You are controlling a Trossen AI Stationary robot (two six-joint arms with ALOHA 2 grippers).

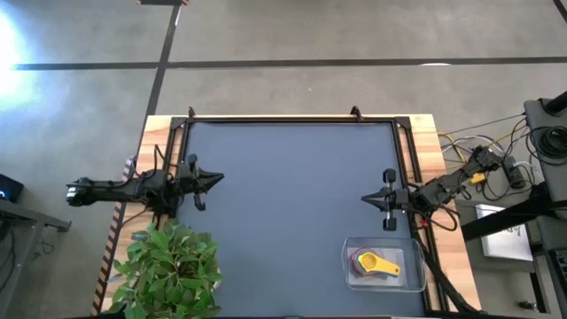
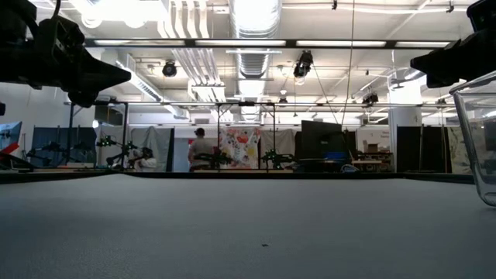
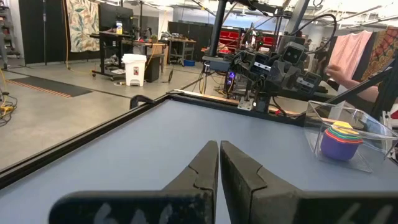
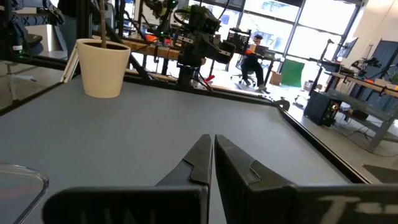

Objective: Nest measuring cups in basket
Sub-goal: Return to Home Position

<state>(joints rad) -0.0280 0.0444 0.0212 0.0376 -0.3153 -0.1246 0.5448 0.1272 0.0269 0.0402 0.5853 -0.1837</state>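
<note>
The measuring cups (image 1: pixel 377 263) sit nested in one stack inside the clear basket (image 1: pixel 416 282) at the table's near right corner; the yellow one lies on top, red and purple rims showing beneath. In the left wrist view the stack (image 3: pixel 341 140) shows purple at the bottom within the basket (image 3: pixel 373 149). My left gripper (image 1: pixel 218 178) hovers shut at the table's left side, far from the basket. My right gripper (image 1: pixel 365 198) hovers shut at the right side, just beyond the basket's far edge. Both are above the table in the low view.
A potted plant (image 1: pixel 168 266) in a cream pot (image 4: pixel 104 67) stands at the near left corner. The basket's wall (image 2: pixel 479 147) shows at the right of the low view. People are in the room beyond the table. The dark mat (image 1: pixel 292 204) between the grippers is bare.
</note>
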